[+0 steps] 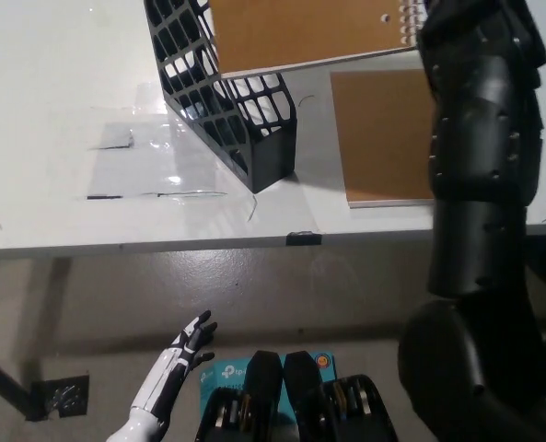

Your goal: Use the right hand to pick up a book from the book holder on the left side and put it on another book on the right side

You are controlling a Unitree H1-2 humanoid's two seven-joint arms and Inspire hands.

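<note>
- The spiral-bound notebook (305, 32), brown-covered, hung in the air near the top of the head view, clear of the black mesh book holder (222, 101) and partly above it, its wire binding at the right end beside the black right arm (480, 157).
- The right hand itself was hidden at the top edge behind the arm; whether its fingers were closed on the notebook could not be seen, though nothing else appeared to support it.
- A second brown notebook (383, 138) lay flat on the white table (70, 92) to the right of the holder, partly covered by the arm. The lifted notebook was just above its upper edge in the picture and not yet over its middle.
- The white left hand (176, 364) rested low at the lower left, below the table edge, fingers apart and holding nothing.
- As a judgement: the notebook looked light, with a card cover stiff enough to stay flat when held at one end, yet likely to sag or swing. The bound edge seemed the firmest place to hold, since the coil gives the fingers something to catch.
- The smooth cover could slide on the lower notebook, so a flat, low release would probably suit.
</note>
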